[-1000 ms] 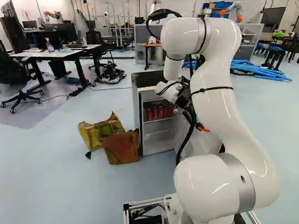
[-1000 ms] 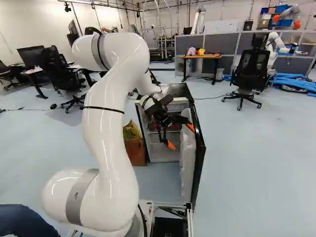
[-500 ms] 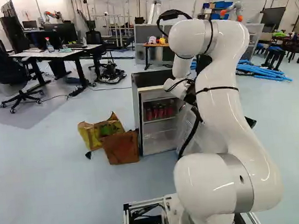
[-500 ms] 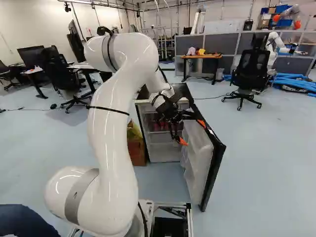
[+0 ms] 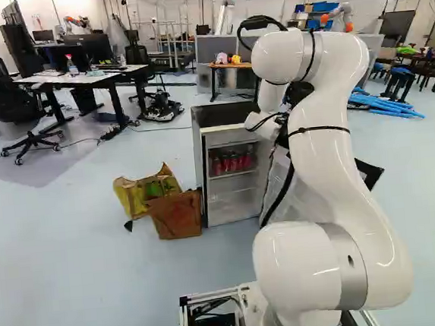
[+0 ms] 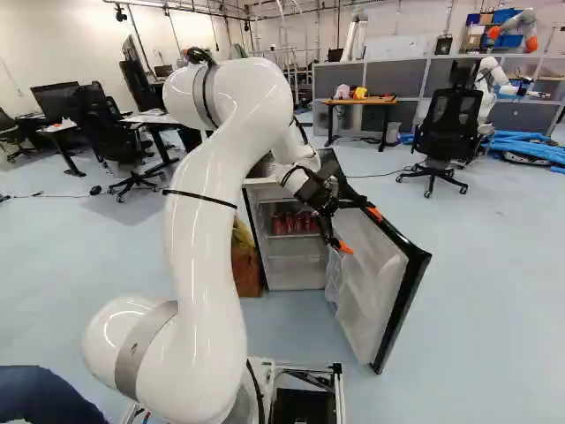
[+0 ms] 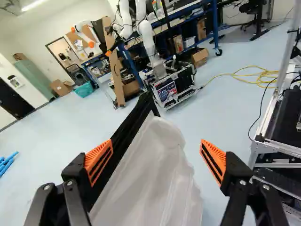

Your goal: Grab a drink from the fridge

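Your arm (image 6: 203,221) is swinging toward the right of both base views since half a second ago, carrying the gripper (image 6: 360,231) with it, and the fridge door (image 6: 366,283) is now standing wider open.

Left base view: you are seeing the fridge standing at the middle, just left of your arm. The drinks you are after, red cans (image 5: 233,162), are sitting in a row on its upper shelf. A yellow bag (image 5: 145,194) and a brown bag (image 5: 178,215) are resting on the floor just left of it. At the upper left, a desk (image 5: 73,76) is standing beside an office chair (image 5: 2,94).

Right base view: your gripper is reaching over the top of the door, right of the middle, one finger showing on the inner side and the other by the top edge. The cans are showing behind it, near the middle. At the upper right, a black chair (image 6: 448,132) is standing near another robot (image 6: 485,88).

Wrist view: your gripper's fingers are standing wide apart, with the door passing between them and its black edge running by one finger. You are gripping nothing. Ahead, beyond the door, a wheeled blue shelf (image 7: 215,28) is standing, and a yellow cable (image 7: 251,75) is lying on the floor.
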Robot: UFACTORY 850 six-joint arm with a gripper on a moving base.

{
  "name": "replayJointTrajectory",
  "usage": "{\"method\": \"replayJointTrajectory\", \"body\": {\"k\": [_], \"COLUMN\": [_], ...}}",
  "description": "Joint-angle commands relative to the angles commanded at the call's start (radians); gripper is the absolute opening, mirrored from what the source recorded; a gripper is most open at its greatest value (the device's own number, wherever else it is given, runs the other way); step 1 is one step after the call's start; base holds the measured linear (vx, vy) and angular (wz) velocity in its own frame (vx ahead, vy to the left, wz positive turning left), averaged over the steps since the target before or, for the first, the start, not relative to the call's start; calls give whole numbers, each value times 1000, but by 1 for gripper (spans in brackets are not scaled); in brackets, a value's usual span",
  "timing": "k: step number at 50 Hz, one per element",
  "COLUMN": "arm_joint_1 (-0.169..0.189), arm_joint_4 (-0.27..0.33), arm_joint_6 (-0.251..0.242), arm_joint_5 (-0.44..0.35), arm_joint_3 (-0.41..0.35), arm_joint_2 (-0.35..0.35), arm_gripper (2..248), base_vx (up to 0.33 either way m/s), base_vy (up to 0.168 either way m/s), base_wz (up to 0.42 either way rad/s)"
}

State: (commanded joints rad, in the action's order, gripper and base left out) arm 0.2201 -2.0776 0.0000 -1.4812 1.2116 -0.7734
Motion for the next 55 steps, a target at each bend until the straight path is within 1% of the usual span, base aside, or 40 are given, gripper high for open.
{"method": "replayJointTrajectory", "body": {"k": [6, 12, 42, 55], "arm_joint_1": [-15, -35, -146, -171], "arm_joint_4": [36, 89, 401, 538], "arm_joint_6": [0, 0, 0, 0], "arm_joint_5": [4, 4, 4, 4], "arm_joint_3": [-32, -75, -308, -386], "arm_joint_2": [12, 29, 131, 169], "arm_gripper": [247, 247, 247, 247], "base_vx": [0, 0, 0, 0], "base_vy": [0, 0, 0, 0], "base_wz": [0, 0, 0, 0]}}
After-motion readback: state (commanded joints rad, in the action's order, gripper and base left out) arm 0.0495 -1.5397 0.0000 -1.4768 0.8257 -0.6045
